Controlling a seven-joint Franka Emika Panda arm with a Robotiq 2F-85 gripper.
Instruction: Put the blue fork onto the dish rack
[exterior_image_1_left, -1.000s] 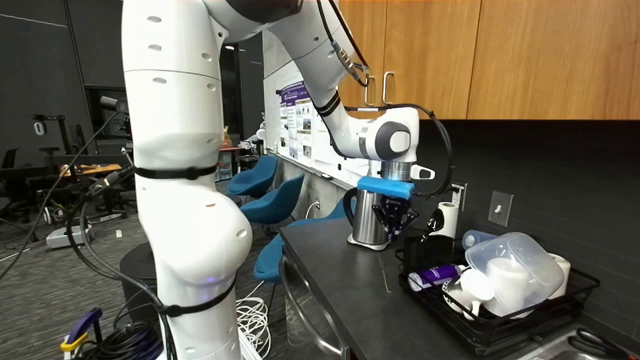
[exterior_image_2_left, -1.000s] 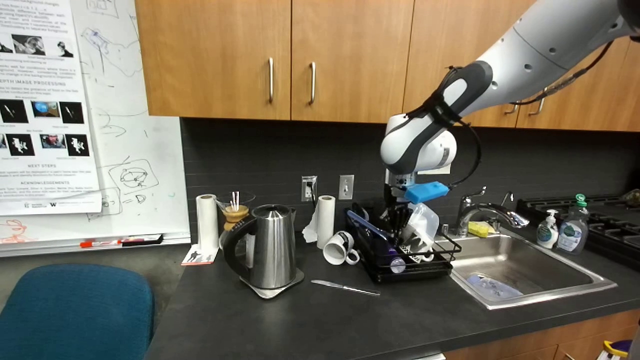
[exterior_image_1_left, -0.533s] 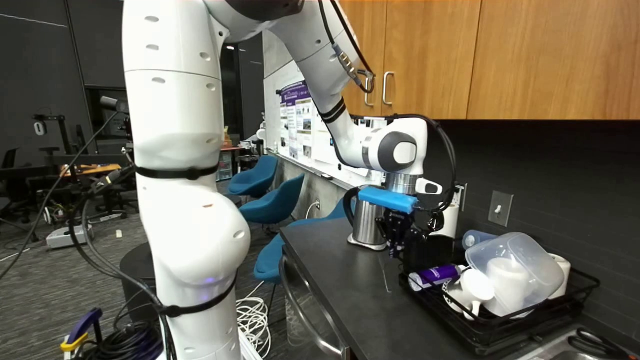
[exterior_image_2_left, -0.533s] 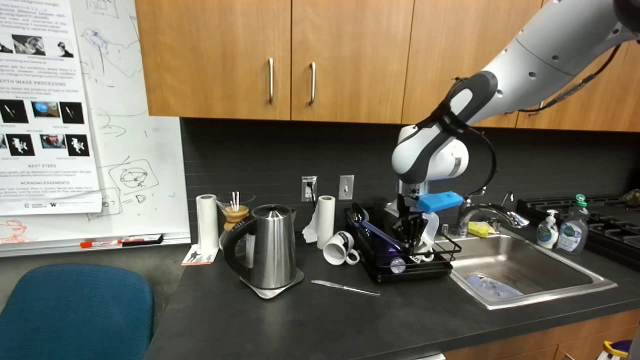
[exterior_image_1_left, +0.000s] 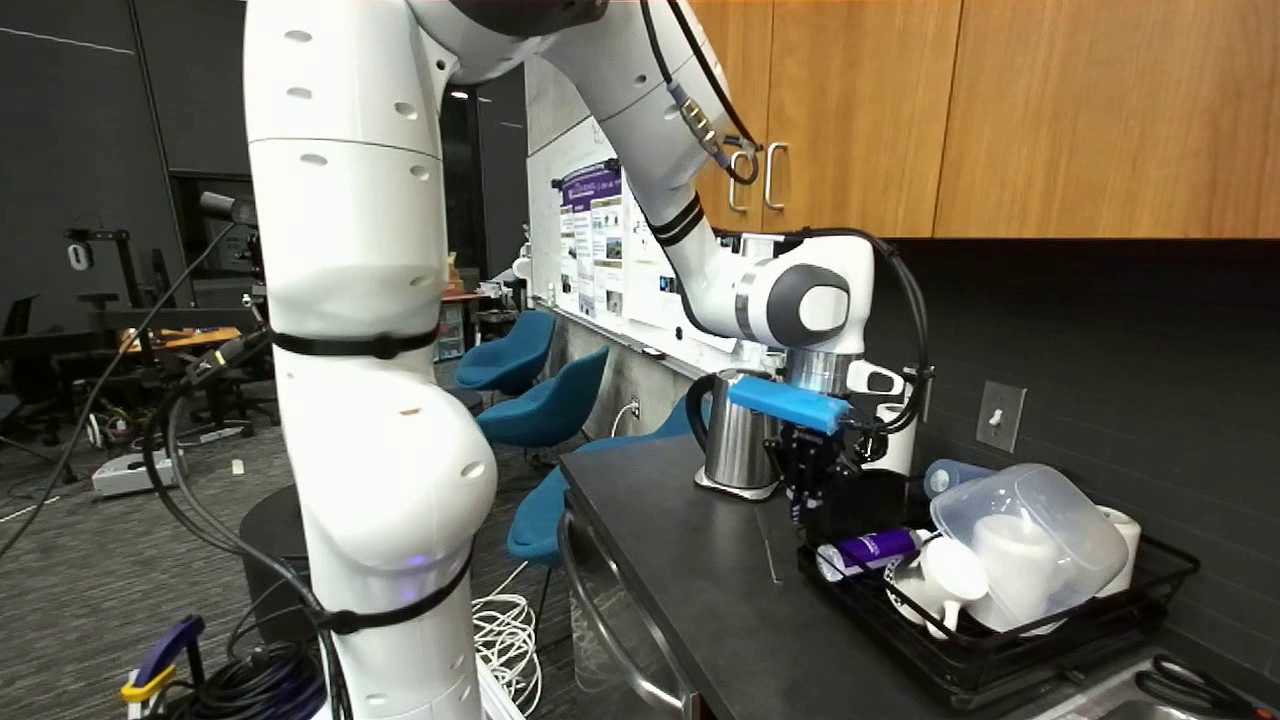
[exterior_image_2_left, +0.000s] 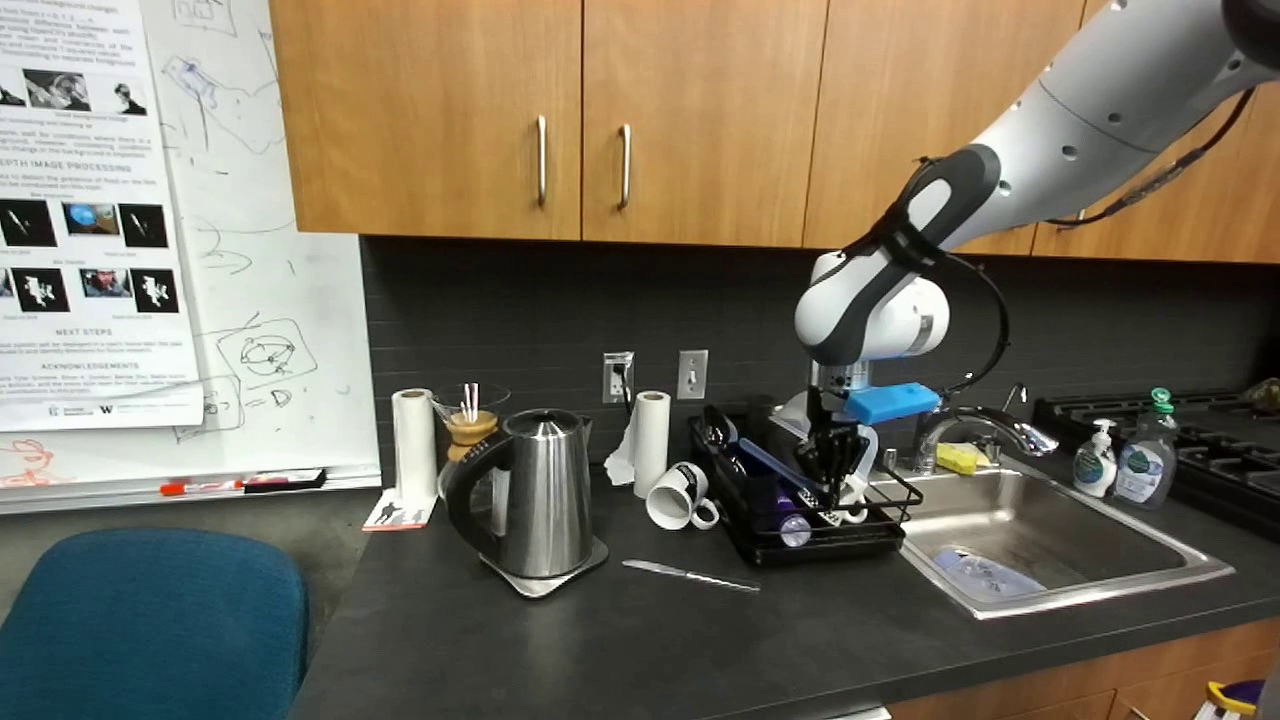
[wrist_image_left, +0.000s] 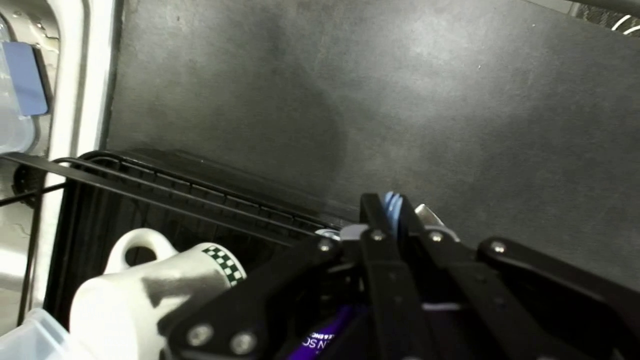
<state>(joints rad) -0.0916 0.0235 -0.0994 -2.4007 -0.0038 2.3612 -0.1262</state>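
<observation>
My gripper is shut on the blue fork; a ridged blue piece of the fork shows between the fingertips in the wrist view. In an exterior view the long blue fork slants up and left from my gripper, above the black dish rack. In an exterior view my gripper is beside the rack's far end, and the fork cannot be made out there. The rack's bar also shows in the wrist view. A blue block is fixed on the wrist.
The rack holds a purple bottle, white mugs, a clear container and a black holder. A kettle, a mug and a knife are on the counter. A sink adjoins the rack.
My gripper has moved down and to the right in both exterior views. The blue fork has moved with it, over the rack. The rack and its contents have not visibly moved.
</observation>
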